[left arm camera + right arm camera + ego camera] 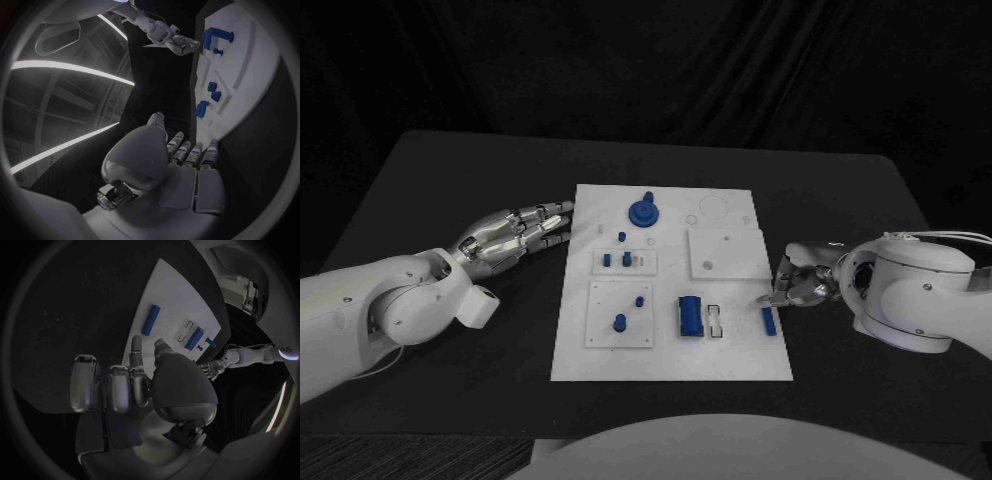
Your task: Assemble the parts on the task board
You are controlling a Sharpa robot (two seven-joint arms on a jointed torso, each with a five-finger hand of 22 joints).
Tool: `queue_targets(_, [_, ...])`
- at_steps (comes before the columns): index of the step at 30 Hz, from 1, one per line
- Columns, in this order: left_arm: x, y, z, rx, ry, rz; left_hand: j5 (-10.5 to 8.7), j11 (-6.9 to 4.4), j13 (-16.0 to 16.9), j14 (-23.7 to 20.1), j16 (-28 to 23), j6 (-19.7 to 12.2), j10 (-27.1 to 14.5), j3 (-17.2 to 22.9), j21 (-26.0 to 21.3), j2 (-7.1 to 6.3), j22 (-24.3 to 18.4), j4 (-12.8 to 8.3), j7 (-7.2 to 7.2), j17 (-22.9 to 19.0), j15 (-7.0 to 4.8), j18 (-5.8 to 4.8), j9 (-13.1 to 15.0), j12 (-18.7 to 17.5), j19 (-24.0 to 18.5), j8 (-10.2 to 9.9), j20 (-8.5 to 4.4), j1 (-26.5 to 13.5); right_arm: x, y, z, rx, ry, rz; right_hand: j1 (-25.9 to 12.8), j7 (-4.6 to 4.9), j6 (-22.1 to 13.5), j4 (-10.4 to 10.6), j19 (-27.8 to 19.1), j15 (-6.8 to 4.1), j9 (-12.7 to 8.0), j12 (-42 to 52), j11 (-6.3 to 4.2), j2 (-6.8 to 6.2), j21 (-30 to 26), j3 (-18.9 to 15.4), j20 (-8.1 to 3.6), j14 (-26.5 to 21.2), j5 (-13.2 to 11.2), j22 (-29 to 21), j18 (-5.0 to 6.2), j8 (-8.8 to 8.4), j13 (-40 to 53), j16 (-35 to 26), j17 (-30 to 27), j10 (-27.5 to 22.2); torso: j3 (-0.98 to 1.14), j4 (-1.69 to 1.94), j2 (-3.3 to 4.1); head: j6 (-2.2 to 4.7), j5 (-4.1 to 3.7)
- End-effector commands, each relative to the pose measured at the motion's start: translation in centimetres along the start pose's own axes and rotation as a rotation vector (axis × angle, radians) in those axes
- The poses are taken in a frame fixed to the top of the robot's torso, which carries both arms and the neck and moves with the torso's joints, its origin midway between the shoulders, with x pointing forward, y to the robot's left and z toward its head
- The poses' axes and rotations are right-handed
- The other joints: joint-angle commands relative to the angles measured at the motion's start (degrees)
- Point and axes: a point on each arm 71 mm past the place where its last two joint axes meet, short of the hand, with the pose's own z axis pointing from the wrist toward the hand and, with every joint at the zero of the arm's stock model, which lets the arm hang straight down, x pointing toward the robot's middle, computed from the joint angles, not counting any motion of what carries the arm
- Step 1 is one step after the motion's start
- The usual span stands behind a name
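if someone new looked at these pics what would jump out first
The white task board in the middle of the black table, dotted with small blue parts, stands out most; the blue block in its near half is the biggest spot of colour. Next come the two silver hands flanking it: the left hand beside the board's left edge, holding nothing, and the right hand at its right edge, just above a blue bar.
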Motion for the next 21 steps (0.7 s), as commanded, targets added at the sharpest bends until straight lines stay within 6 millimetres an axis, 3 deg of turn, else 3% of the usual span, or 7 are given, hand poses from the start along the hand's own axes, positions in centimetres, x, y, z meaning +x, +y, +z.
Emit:
queue_targets(1, [0.2,0.0,0.1,0.009,0.009,-0.011,0.25,0.31,0.08,0.19,0.23,0.04,0.19,0.37,0.21,-0.07,0.03,-0.05,0.45,0.08,-0.05,-0.66,0.06,0.26,0.27,0.26,0.06,0.68,0.4,-0.1,-0.1,0.016,0.005,-0.012,-0.43,-0.07,0.47,0.01,1.18,-0.52,-0.04,0.15,-0.26,0.02,0.00,0.22,-0.34,4.87,-0.27,11.13,-0.13,-0.34,15.10,0.36,8.57,6.07,-0.01,-0.01,0.02,-0.01,-0.11])
queue_targets(5, [0.2,0.1,0.1,0.008,0.009,-0.011,0.25,0.31,0.08,0.19,0.23,0.04,0.19,0.37,0.21,-0.07,0.03,-0.05,0.45,0.08,-0.05,-0.66,0.06,0.26,0.27,0.26,0.06,0.68,0.7,-0.2,0.0,0.020,0.015,-0.014,0.49,-0.19,0.76,-0.58,1.16,-0.63,-0.01,0.15,-0.36,-0.04,-0.07,0.94,-0.42,4.87,0.81,11.11,-0.11,-0.44,15.10,0.37,8.57,6.07,-0.03,0.01,-0.03,-0.01,-0.29])
queue_targets(6, [0.2,0.1,0.1,0.007,0.009,-0.012,0.25,0.31,0.08,0.19,0.23,0.04,0.19,0.37,0.21,-0.07,0.03,-0.05,0.45,0.08,-0.05,-0.66,0.06,0.26,0.27,0.26,0.06,0.68,0.8,-0.2,0.0,0.021,0.020,-0.016,1.43,-0.11,0.48,-1.13,1.12,-0.62,-0.12,0.15,-0.32,-0.04,-0.18,1.50,-0.45,4.83,3.10,11.08,-0.09,-0.86,15.10,0.33,8.41,6.07,-0.03,0.02,-0.03,-0.01,-0.31])
queue_targets(8, [0.3,0.1,0.1,0.007,0.010,-0.012,0.27,0.34,0.08,0.18,0.23,0.02,0.19,0.39,0.21,-0.06,0.02,-0.07,0.46,0.08,-0.04,-0.67,0.06,0.26,0.27,0.25,0.06,0.72,1.1,-0.3,0.1,0.024,0.029,-0.016,1.80,-0.01,0.32,-1.38,1.07,-0.57,-0.23,0.15,-0.24,-0.05,-0.31,1.76,-0.43,4.82,4.51,11.05,-0.07,-1.18,15.10,0.31,8.32,6.07,-0.03,0.05,-0.04,-0.01,-0.35])
queue_targets(16, [0.3,0.2,0.1,0.005,0.011,-0.014,0.27,0.36,0.08,0.18,0.22,-0.01,0.19,0.39,0.20,-0.08,0.00,-0.09,0.46,0.07,-0.04,-0.68,0.05,0.26,0.26,0.24,0.06,0.75,2.5,-0.2,0.5,0.022,0.065,0.002,2.32,0.50,-0.99,-1.79,0.84,-0.23,-0.80,0.15,0.13,-0.14,-0.93,2.12,-0.19,4.71,6.40,10.87,0.04,-2.47,15.10,0.13,7.77,6.07,-0.01,0.02,0.00,-0.01,-0.17])
queue_targets(19, [0.3,0.3,0.1,0.004,0.011,-0.015,0.27,0.36,0.08,0.18,0.22,-0.01,0.19,0.39,0.20,-0.08,0.00,-0.09,0.46,0.07,-0.04,-0.68,0.05,0.26,0.26,0.24,0.06,0.75,2.8,0.0,0.7,0.013,0.069,0.013,3.56,0.75,-1.58,-2.58,0.73,0.01,-1.25,0.15,0.39,0.04,-1.23,2.81,0.04,4.65,9.25,10.79,0.10,-3.22,15.10,0.03,7.46,6.07,-0.01,0.03,0.02,-0.01,-0.21])
queue_targets(21, [0.3,0.3,0.1,0.004,0.012,-0.015,0.28,0.39,0.08,0.17,0.22,-0.02,0.19,0.40,0.20,-0.09,0.00,-0.10,0.47,0.07,-0.03,-0.68,0.05,0.26,0.26,0.24,0.06,0.77,2.9,0.2,0.8,0.005,0.071,0.020,4.67,0.88,-2.02,-3.35,0.68,0.10,-1.57,0.15,0.49,0.32,-1.36,3.51,0.16,4.63,12.38,10.76,0.13,-3.73,15.10,0.00,7.36,6.07,-0.02,0.01,0.02,-0.01,-0.16])
